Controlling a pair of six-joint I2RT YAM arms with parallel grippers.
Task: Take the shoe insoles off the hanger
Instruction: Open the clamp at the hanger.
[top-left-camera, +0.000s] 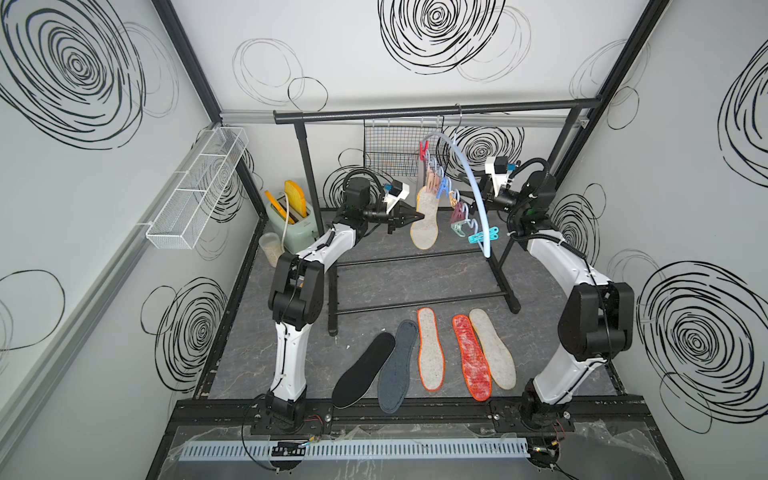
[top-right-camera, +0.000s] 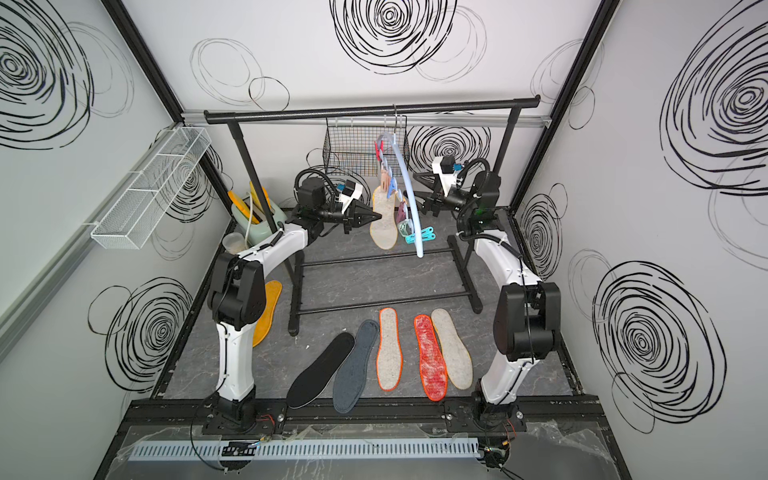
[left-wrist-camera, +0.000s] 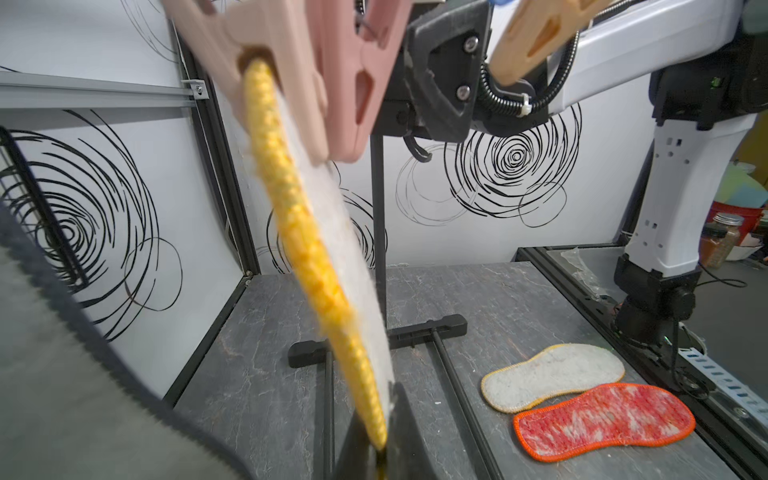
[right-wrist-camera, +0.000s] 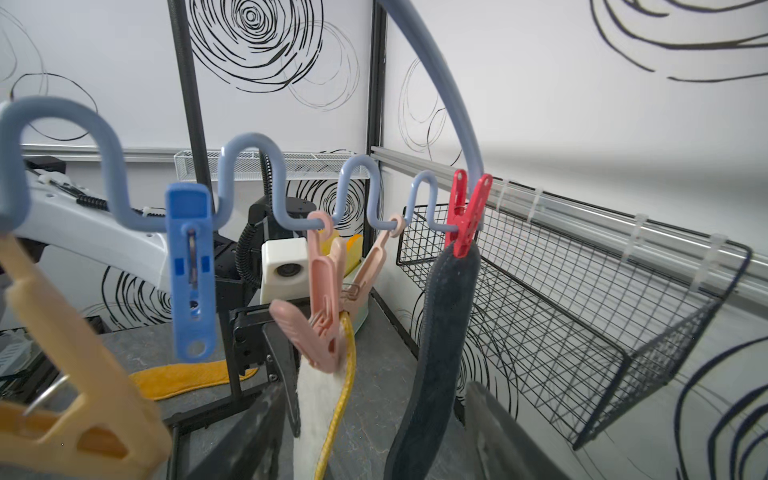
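Pale blue hanger (top-left-camera: 469, 183) hangs off the black rail (top-left-camera: 415, 111). Two insoles are on it: the yellow-edged insole (top-left-camera: 426, 220) on a pink peg (right-wrist-camera: 324, 316), and the dark insole (right-wrist-camera: 444, 332) on the red peg (right-wrist-camera: 465, 216). Left gripper (top-left-camera: 419, 217) is pinched on the yellow-edged insole's side edge. Right gripper (right-wrist-camera: 376, 386) is by the hanger with its fingers spread, both hanging insoles dangling beyond them, no contact visible. Five loose insoles (top-left-camera: 430, 349) lie flat in a row on the table (top-left-camera: 374, 282), near the front. The orange-yellow insole (top-right-camera: 266, 311) lies beside the left arm.
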